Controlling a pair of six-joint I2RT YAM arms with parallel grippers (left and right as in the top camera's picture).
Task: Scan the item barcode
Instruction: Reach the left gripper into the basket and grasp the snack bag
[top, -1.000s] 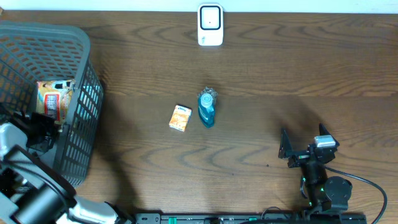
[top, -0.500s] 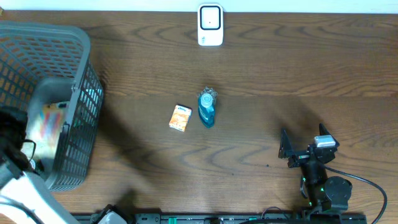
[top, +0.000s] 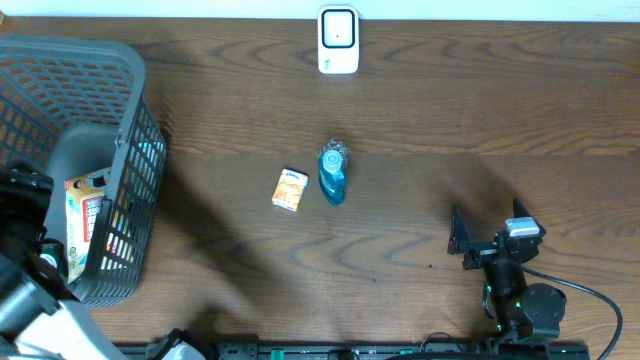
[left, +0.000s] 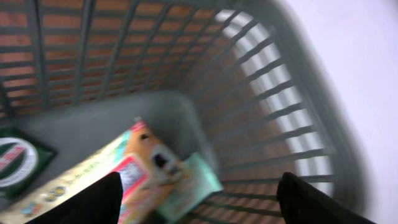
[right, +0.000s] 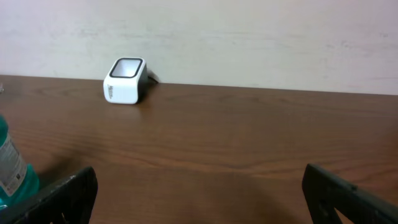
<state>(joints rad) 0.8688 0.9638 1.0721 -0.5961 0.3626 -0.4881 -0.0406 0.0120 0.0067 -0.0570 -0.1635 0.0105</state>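
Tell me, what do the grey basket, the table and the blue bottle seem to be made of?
Grey basket: likely moulded plastic, matt, judging by its uniform slatted lattice walls. Table: wood or a wood-look laminate, dark brown with flowing grain lines; which one is unclear. Blue bottle: apparently translucent plastic, glossy, with a printed label.

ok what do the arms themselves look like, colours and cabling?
Right arm: black, grey camera block at the wrist, green lights on its body, black cable looping off the base. Left arm: black joints, white links. Jaws on both are plain black.
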